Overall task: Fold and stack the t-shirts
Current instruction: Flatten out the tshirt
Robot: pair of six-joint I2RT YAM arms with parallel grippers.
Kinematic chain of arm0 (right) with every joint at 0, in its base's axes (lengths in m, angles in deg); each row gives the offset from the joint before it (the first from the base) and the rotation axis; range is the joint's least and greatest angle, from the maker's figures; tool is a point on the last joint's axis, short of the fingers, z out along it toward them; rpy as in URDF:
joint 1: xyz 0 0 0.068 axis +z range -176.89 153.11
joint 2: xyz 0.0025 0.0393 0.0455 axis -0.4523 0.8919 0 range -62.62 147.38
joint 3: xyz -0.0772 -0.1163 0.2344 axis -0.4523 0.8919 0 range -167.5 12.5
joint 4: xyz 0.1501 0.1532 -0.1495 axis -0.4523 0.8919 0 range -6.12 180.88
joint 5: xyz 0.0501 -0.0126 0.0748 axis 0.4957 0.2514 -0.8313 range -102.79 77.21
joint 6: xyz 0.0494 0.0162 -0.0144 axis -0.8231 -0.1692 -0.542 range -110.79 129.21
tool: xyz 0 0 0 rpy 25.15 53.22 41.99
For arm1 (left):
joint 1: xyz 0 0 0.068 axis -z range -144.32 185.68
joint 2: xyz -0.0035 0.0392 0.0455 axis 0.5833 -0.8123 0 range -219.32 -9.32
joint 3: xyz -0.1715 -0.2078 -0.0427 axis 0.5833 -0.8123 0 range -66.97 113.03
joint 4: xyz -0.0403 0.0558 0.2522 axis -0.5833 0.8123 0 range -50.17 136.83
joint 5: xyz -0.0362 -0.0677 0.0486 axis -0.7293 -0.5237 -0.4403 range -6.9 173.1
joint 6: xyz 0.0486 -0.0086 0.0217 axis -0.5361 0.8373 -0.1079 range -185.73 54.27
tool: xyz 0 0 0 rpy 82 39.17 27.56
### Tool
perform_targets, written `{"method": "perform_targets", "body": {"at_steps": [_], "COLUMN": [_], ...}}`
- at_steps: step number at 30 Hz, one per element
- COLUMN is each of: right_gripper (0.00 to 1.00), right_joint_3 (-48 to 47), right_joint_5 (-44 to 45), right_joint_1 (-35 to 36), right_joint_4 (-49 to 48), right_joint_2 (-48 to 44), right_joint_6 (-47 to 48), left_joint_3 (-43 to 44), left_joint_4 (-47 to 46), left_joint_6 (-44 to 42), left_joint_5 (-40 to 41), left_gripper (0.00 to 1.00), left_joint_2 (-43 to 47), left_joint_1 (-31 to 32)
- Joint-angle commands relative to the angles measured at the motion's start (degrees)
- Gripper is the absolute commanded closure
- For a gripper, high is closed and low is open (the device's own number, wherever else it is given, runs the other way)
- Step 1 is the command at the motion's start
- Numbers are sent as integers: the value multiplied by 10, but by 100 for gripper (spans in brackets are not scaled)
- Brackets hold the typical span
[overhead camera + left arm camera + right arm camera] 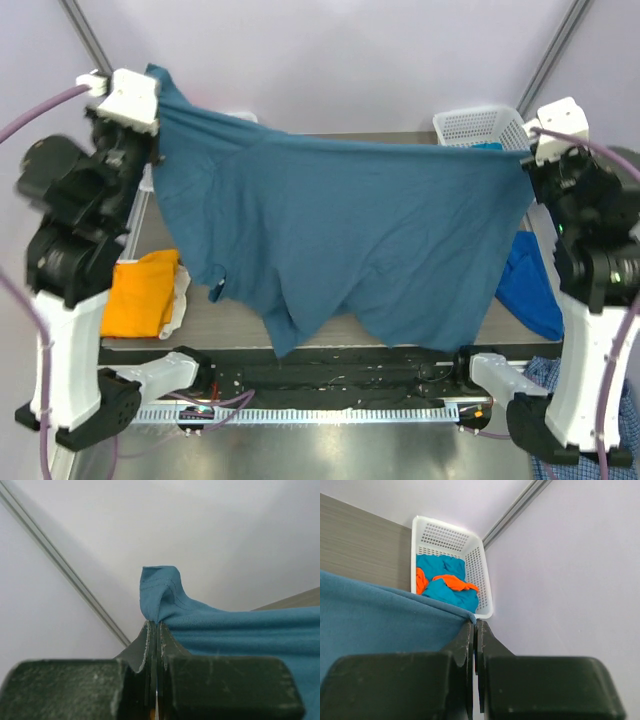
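A large dark teal-blue t-shirt (340, 230) hangs spread in the air between my two arms, its lower edge and sleeves drooping toward the table's near edge. My left gripper (152, 88) is shut on its upper left corner, where a stitched hem (160, 587) sticks up past the closed fingertips (156, 623). On the opposite corner, my right gripper (527, 158) is shut, the cloth edge (395, 625) running into its tips (475, 622). An orange t-shirt (140, 292) lies folded at the table's left. A bright blue one (530, 285) lies crumpled at the right.
A white mesh basket (482, 127) stands at the back right, with turquoise and orange clothes (445, 582) inside. A blue-and-white checked shirt (548, 378) shows by the right arm's base. White cloth (181, 300) lies under the orange tee. The hanging shirt hides most of the table.
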Motion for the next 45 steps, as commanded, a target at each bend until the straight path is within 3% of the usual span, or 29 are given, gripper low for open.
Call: {"method": "perform_targets", "body": {"at_steps": [1,3,4,6,7,10,11,12,16,24,33,37,45], "right_gripper": [99,99,99,99,99,99,99,99,99,99,99,99,99], "right_joint_3": [7,2,-7,-50,-70,-163,-186,-234,-316,-253,-125,-116,-143], "right_joint_5": [84,96,103,121,126,137,138,142,141,126,87,68,89], "right_joint_1": [-1,-1,-1,-2,-3,-4,-4,-4,-4,-4,-4,-3,-4], "right_joint_4": [-91,-134,-148,-178,-185,-180,-166,-159,-117,-95,-51,-21,-30], "right_joint_2": [88,136,159,220,240,313,329,351,365,267,84,27,33], "right_joint_6": [-8,-18,-22,-34,-43,-49,-47,-46,-43,-32,-38,-53,-63], "left_joint_3": [-24,18,48,186,300,473,476,462,267,231,89,25,15], "left_joint_4": [-171,-188,-189,-176,-165,-173,-186,-198,-295,-225,-147,-123,-163], "left_joint_6": [-62,-55,-48,-36,-41,-90,-97,-103,-87,-37,23,39,17], "left_joint_5": [98,102,112,125,144,168,166,162,148,112,46,11,53], "left_gripper": [100,100,100,100,100,100,100,100,100,100,100,100,100], "left_joint_2": [-98,-156,-227,-317,-408,-511,-524,-512,-393,-233,-47,37,28], "left_joint_1": [-9,-29,-45,-59,-65,-61,-60,-57,-56,-56,-56,-56,-56]}}
